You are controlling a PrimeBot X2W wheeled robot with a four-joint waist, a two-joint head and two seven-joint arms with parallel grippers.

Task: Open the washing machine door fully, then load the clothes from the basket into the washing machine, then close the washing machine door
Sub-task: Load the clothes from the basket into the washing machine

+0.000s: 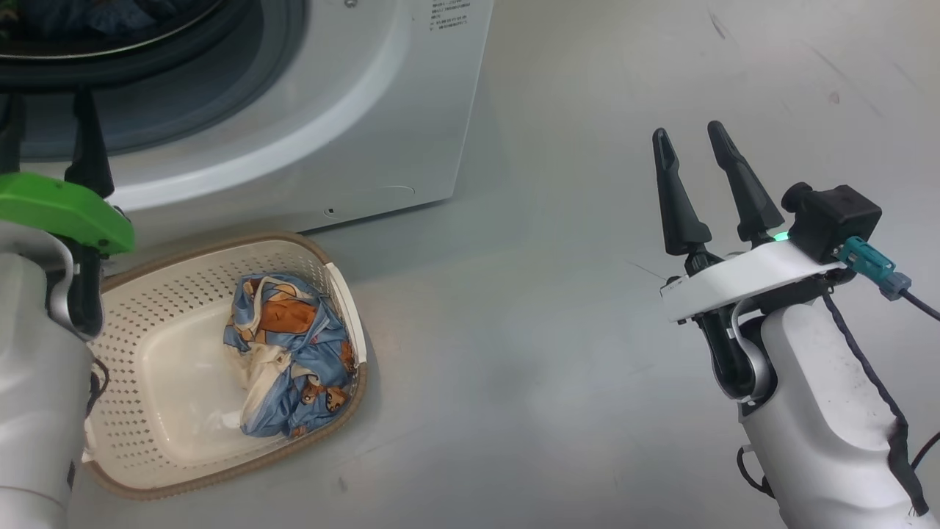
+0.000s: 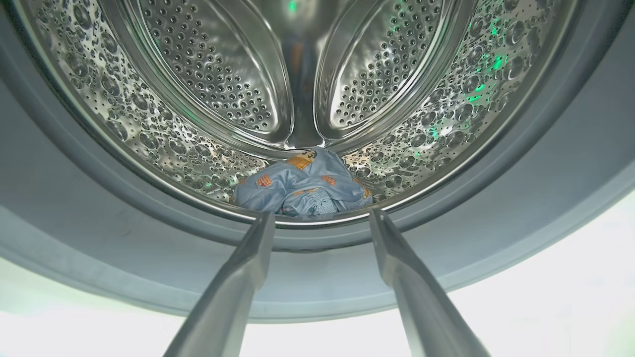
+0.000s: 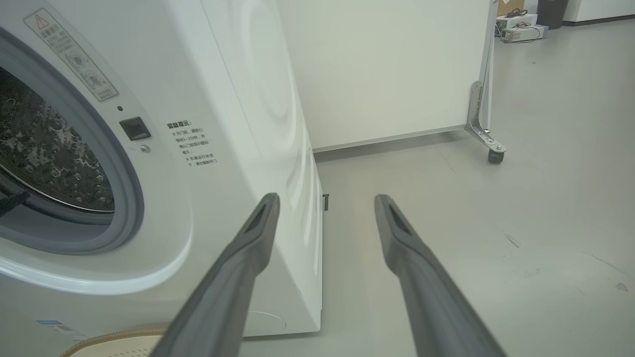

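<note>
at the mouth of the washing machine, the left gripper is hovering with its two fingers spread wide and nothing between them. it is pointing into the steel drum, just above the grey gasket. one bundle of blue printed clothes is lying at the bottom of the drum, close to its front lip. down on the floor, the basket is sitting just in front of the machine, and a second blue bundle is lying crumpled against its right-hand side. the right gripper is hanging over the floor, well apart from the basket. its fingers are also standing wide and gripping nothing, and they are pointing past the machine's front corner.
</note>
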